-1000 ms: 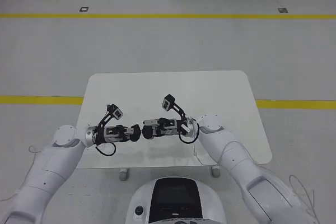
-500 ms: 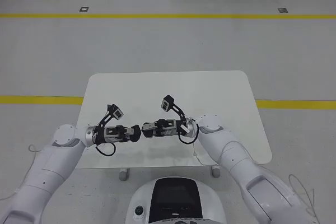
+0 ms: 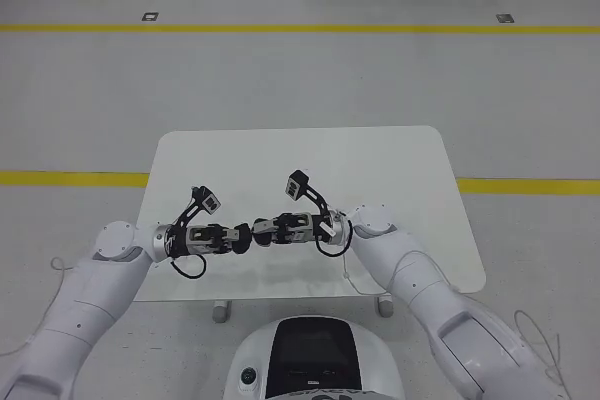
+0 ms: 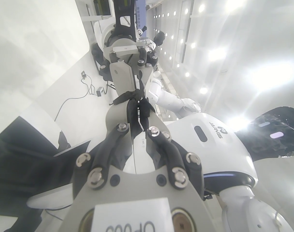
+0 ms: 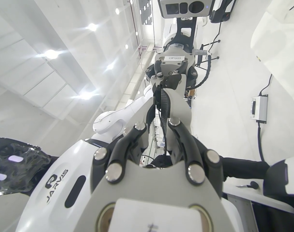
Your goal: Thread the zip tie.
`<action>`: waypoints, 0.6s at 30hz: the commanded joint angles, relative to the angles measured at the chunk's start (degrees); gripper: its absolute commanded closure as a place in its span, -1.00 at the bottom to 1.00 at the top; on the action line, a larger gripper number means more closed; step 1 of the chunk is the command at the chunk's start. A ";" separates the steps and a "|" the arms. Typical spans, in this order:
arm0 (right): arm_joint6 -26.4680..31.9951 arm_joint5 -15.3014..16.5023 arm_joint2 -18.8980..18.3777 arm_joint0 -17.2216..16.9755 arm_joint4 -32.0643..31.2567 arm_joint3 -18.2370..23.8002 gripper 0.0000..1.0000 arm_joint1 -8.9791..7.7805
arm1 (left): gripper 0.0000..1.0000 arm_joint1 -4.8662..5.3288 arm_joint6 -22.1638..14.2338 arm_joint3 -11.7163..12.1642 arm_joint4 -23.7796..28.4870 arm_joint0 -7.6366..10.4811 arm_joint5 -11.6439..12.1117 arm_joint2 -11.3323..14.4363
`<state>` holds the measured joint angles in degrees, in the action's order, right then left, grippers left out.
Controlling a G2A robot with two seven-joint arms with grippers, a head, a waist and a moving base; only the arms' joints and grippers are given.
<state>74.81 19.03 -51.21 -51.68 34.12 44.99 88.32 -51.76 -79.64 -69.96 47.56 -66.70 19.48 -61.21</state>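
Left gripper point(image 4: 136, 113) is pinched almost closed on the black zip tie point(image 4: 137, 95), right gripper point(image 5: 162, 112) clamped on the same strap, tip to tip w/ the left, in the air over the near half of the table point(image 3: 400, 180). I read this as the feed step: tail into head. Next I'd need fine alignment & a straight push, then a regrip to pull through. Wrist cams show the strap in each grip; top cam gives arm layout, but the tie's too small there, and whether the tail's already in I can't tell

Left gripper point(image 3: 246, 237) faces right gripper point(image 3: 257, 232) over the table point(image 3: 380, 160).
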 commanded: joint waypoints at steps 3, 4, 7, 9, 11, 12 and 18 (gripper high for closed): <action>-0.08 -0.03 0.08 0.11 -0.06 -0.16 0.90 -0.01 | 1.00 0.02 0.00 0.10 0.01 0.09 0.00 0.11; -0.08 -0.04 0.10 0.13 -0.05 -0.19 0.90 -0.01 | 1.00 0.02 0.00 0.12 0.02 0.11 0.00 0.14; -0.05 -0.04 0.16 0.14 -0.03 -0.27 0.90 -0.02 | 1.00 0.02 0.00 0.17 0.07 0.12 0.00 0.20; -0.06 0.03 0.18 0.14 -0.04 -0.33 0.90 -0.03 | 1.00 0.02 0.00 0.20 0.09 0.12 0.00 0.21; -0.09 0.10 0.20 0.14 -0.02 -0.36 0.88 -0.04 | 1.00 0.02 0.00 0.22 0.07 0.12 0.00 0.21; -0.09 0.12 0.21 0.15 -0.01 -0.37 0.86 -0.04 | 1.00 0.01 0.00 0.21 0.08 0.11 0.00 0.21; -0.16 0.35 0.29 0.13 0.03 -0.36 0.78 -0.05 | 1.00 -0.01 0.00 0.18 0.01 0.05 0.00 0.19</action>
<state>74.67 19.32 -50.93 -51.53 34.14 44.62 88.27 -51.76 -79.64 -69.77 47.56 -66.63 19.48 -61.02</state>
